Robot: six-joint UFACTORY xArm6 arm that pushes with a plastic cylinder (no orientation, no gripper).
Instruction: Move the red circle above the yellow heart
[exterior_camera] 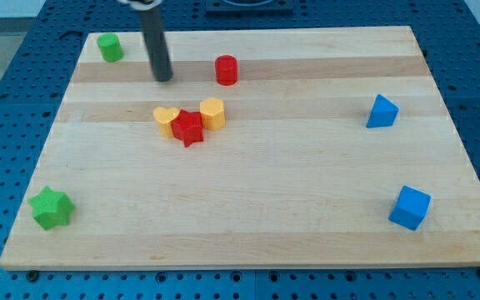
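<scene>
**Red circle sits near the desk's top edge, my tip just to its left**

The red circle [227, 70] stands upright in the upper middle of the desk [248, 208], a short cylinder. Below it and a little toward the view's left lies the yellow heart [167, 120], well apart from the circle. The heart touches a red star [188, 127] on its right side, and a second yellow block [212, 112], hexagonal on top, presses against the star from the upper right; the three form a tight cluster.

My tip [164, 78] rests on the wood to the left of the red circle, near it but with a clear gap, and above the yellow heart. There are no jaws on this arm, only the dark rod, and it has hold of nothing.

Further out, a green cylinder [110, 47] stands by the top-left corner and a green star [52, 207] near the bottom-left corner. On the view's right, a blue triangular block [382, 111] sits at mid-height, with a blue cube [410, 207] below it.
</scene>
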